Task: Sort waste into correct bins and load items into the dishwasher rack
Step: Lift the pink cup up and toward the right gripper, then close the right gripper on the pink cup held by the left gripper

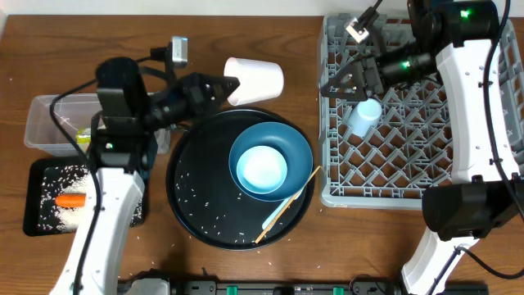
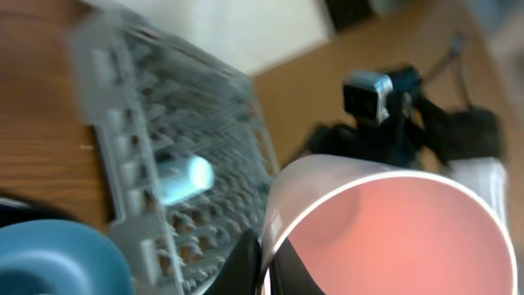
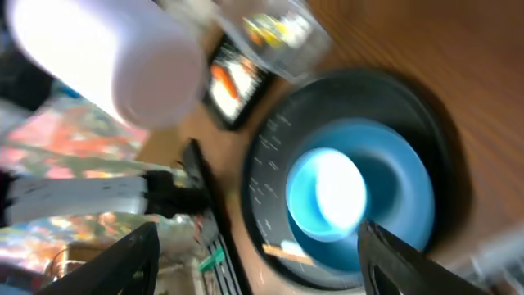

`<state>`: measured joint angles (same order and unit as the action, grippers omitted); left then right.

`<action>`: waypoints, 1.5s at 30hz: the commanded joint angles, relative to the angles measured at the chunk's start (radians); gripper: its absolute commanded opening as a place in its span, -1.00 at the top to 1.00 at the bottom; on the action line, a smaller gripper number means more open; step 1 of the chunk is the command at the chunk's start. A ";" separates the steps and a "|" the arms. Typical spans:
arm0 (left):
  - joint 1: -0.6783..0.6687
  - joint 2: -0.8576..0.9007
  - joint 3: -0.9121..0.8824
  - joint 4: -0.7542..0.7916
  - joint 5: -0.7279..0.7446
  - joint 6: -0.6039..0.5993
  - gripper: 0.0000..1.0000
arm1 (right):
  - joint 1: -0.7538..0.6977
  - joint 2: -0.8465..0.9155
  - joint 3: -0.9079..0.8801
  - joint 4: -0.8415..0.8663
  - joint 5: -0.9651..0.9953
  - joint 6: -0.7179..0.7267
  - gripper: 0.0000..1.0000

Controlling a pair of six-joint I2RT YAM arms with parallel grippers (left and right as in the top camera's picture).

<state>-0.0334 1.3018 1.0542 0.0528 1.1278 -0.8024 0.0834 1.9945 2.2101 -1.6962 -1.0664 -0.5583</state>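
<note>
Left gripper [image 1: 228, 85] is clamped on the rim of the sideways pink cup [image 1: 257, 79]. Right gripper [image 1: 350, 85] hangs wide open over the rack [image 1: 393, 168], above the light-blue cup [image 1: 365, 116].

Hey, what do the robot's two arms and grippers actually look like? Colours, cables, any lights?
The left arm and right arm have long white shell links joined by black motor housings, with small green lights glowing on the right arm. Black cables loop along both. The left gripper and right gripper are black with tapered, wedge-like fingers. The left camera box and right camera box are small and silver.
</note>
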 commanded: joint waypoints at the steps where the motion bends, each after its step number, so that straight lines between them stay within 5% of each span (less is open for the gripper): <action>1: 0.003 0.047 0.015 0.060 0.291 -0.027 0.88 | -0.002 -0.016 0.001 -0.002 -0.239 -0.180 -0.43; 13: -0.012 0.106 0.015 0.152 0.297 -0.051 0.88 | 0.084 -0.016 0.001 0.000 -0.288 -0.321 -0.46; 45: -0.012 0.106 0.015 0.201 0.298 -0.076 0.88 | 0.232 -0.013 0.001 0.055 -0.241 -0.356 -0.33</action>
<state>-0.0429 1.4097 1.0542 0.2447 1.4200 -0.8719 0.2924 1.9945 2.2101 -1.6386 -1.2881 -0.8986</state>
